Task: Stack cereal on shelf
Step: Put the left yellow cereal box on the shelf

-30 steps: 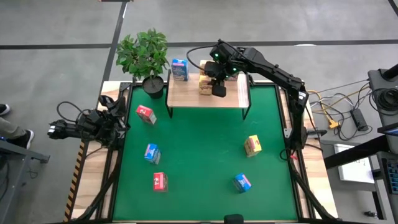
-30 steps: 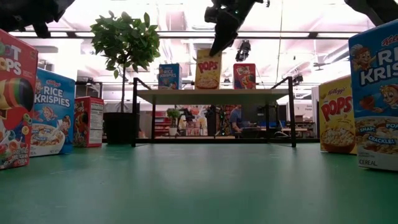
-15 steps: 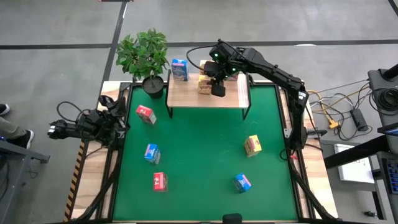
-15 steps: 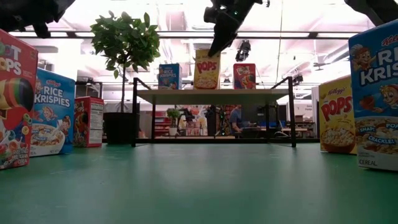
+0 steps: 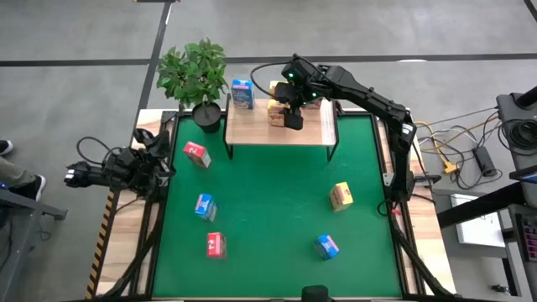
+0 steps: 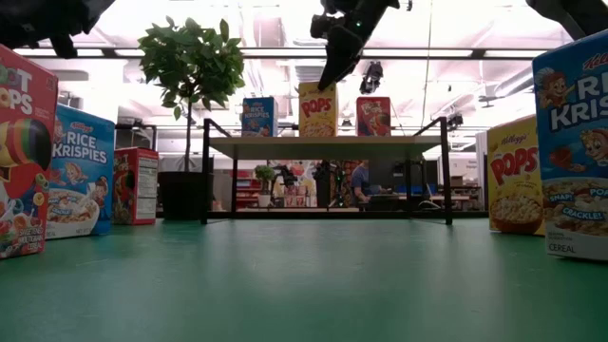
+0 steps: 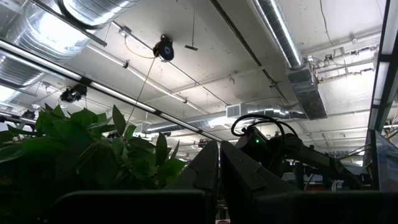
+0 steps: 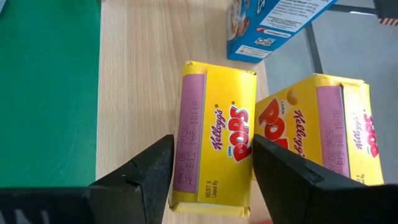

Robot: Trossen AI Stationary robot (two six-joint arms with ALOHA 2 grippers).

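Setting: green mat [image 5: 268, 210] on a wood-edged table, with an open workshop and a distant person beyond it in the low view, and a potted plant [image 5: 195, 75] at the far left corner.
Shelf: light wooden shelf [image 5: 252, 127] on black legs at the far edge of the mat; a blue box [image 5: 242, 94], two yellow Pops boxes and a red box [image 6: 373, 116] stand on it.
Right gripper: right gripper [image 8: 211, 163] hangs over the shelf, fingers spread either side of the nearer yellow box [image 8: 214, 162]; the gaps are very narrow, and I cannot tell whether the pads touch the cardboard.
Left gripper: left gripper [image 7: 219, 168] is parked off the mat's left edge, jaws together (its camera sees only ceiling, leaves and the right arm).
Cereal left on the mat: red box [image 5: 196, 153], blue box [image 5: 205, 206], red box [image 5: 215, 244], blue box [image 5: 326, 246], yellow box [image 5: 341, 196].
Risk, lifting off: if a pad drags on the box as the arm rises, the light box could tip or slide off the shelf.
Risk, neighbours: the second yellow box [image 8: 320, 127] sits touching or almost touching the first, right by one finger; a sideways move could knock it over.
Risk, room: four boxes already crowd the far half of the board, so later placements may bump them.
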